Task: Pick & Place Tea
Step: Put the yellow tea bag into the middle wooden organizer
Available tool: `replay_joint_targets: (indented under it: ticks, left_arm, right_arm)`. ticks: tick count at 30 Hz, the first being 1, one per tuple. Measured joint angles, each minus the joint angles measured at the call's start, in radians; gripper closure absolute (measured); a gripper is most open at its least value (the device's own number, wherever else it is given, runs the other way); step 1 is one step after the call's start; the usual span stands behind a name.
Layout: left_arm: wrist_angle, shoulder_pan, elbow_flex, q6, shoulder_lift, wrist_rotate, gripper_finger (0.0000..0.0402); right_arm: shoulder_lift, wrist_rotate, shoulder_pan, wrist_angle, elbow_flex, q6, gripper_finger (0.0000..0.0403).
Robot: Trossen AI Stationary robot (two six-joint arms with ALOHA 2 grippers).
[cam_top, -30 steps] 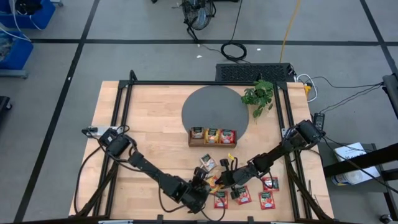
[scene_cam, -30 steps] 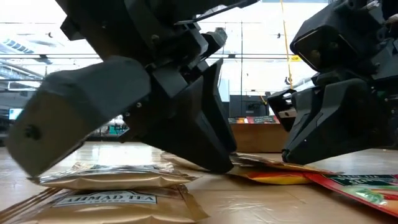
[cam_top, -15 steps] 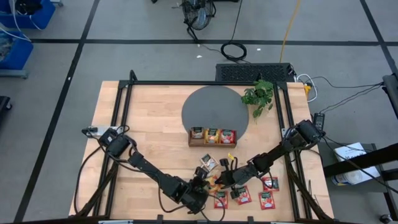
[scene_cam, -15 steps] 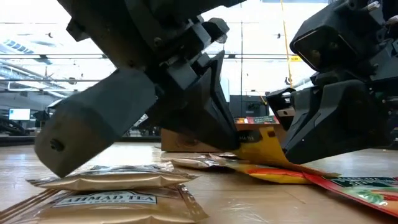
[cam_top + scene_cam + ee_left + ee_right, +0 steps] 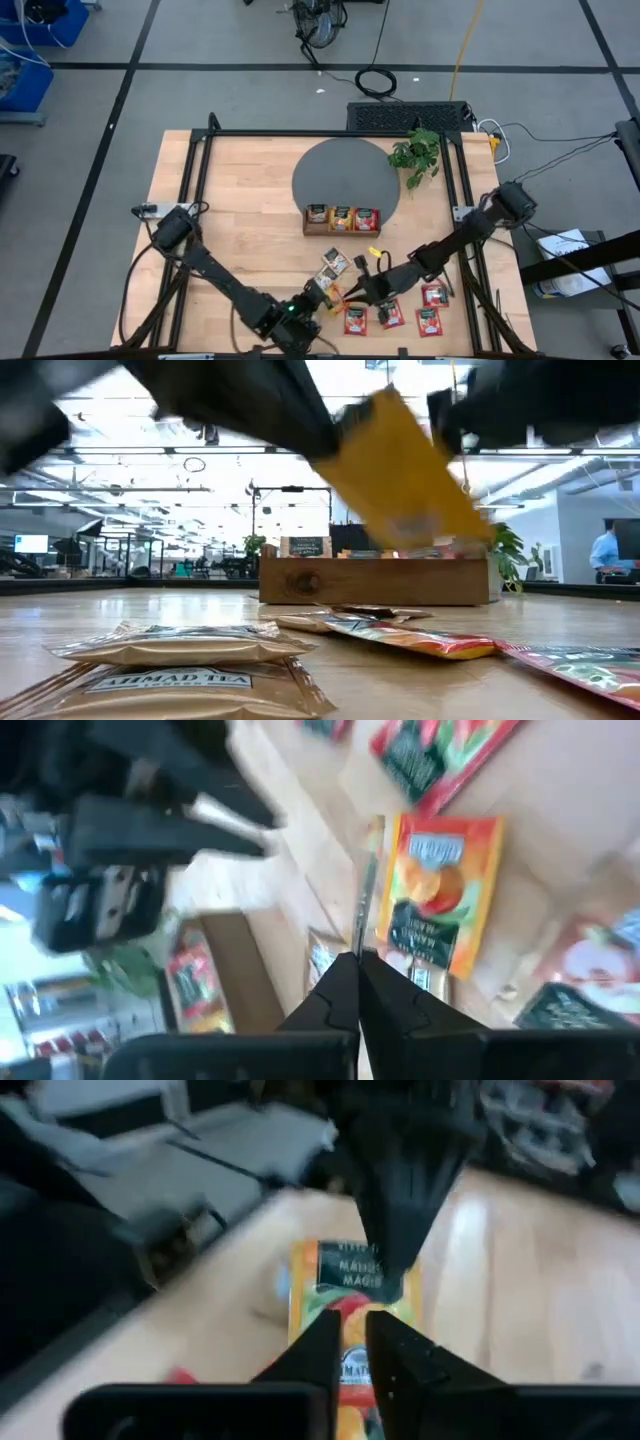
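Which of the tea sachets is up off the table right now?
The orange-yellow sachet, hanging tilted in the air, pinched on edge by the left end effector. Every other sachet lies flat on the wood.

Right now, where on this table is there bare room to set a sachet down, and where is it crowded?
Bare wood lies left of the grey round mat and wooden tray, out to the table's left frame rail. The near right edge is crowded: red sachets, beige sachets, both arms meeting there, the left tool shut on an orange-yellow sachet.
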Motion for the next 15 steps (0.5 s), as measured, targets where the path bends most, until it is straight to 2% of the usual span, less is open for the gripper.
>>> replay_joint_targets:
  ticks: [4,7,11,15]
  left_arm:
    - [0.02,-0.044,0.0,0.086,-0.023,-0.005,0.0395]
    - [0.075,-0.072,0.0,0.198,-0.023,-0.008,0.0395]
    - [0.221,-0.085,0.0,0.362,-0.023,-0.006,0.0397]
    - [0.357,-0.085,0.0,0.542,-0.023,0.022,0.0397]
  right_arm:
    - [-0.115,-0.132,-0.008,-0.06,0.001,-0.003,0.0326]
    - [-0.176,-0.315,-0.042,-0.116,0.001,0.037,0.0301]
    - [-0.192,-0.536,-0.095,-0.114,0.001,0.117,0.0275]
    - [-0.183,-0.611,-0.136,-0.116,0.001,0.166,0.0259]
